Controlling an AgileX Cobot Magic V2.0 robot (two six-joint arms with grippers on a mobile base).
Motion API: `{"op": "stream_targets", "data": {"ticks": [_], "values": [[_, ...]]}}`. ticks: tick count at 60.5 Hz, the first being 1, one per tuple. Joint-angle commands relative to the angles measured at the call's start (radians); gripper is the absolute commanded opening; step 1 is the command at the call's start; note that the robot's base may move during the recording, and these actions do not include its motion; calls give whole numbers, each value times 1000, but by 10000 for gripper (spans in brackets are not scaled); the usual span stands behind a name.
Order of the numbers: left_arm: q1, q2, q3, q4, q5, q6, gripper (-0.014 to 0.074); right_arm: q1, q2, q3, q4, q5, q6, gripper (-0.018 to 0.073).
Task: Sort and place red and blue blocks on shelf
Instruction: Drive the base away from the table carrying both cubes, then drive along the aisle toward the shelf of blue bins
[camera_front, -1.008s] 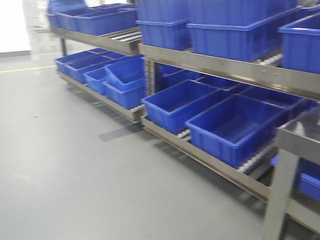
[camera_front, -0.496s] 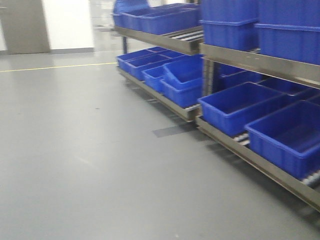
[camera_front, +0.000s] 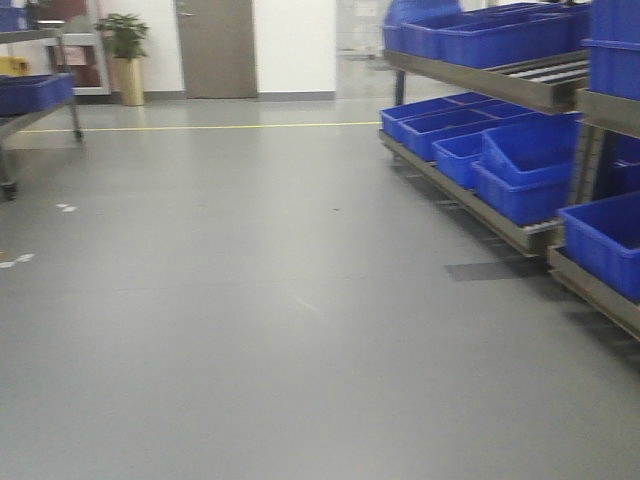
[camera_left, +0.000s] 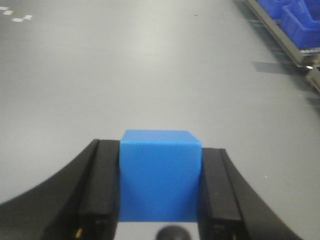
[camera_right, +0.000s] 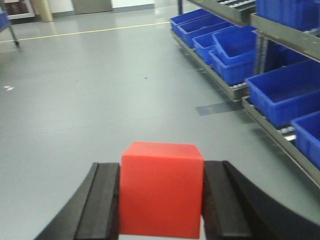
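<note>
Each of your grippers holds one cube above bare grey floor, with the shelving off to your right.

Your left gripper (camera_left: 159, 152) is clamped on the blue block (camera_left: 160, 177): its two black fingers (camera_left: 100, 185) press flat against the cube's left and right faces, and the cube sits upright between them. Your right gripper (camera_right: 161, 169) grips the red block (camera_right: 161, 192) in the same way, with a black finger on either side. In the front view the grey floor (camera_front: 250, 300) fills most of the frame. The metal shelf racks (camera_front: 520, 85) run along the right edge and carry dark blue bins (camera_front: 520, 175) on both levels. A yellow line (camera_front: 200, 127) crosses the far floor. Behind it stand a grey door (camera_front: 215, 48) and a potted plant (camera_front: 125, 40). A wheeled cart (camera_front: 30, 100) sits at the far left.
</note>
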Motion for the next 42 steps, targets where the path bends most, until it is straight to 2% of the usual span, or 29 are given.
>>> {"op": "stream_targets", "data": {"ticks": [1, 42], "values": [[3, 14, -29, 9, -79, -4, 124, -6, 9, -32, -12, -96, -3, 57], [3, 14, -29, 9, -79, -4, 124, -6, 9, -32, -12, -96, -3, 57]]}}
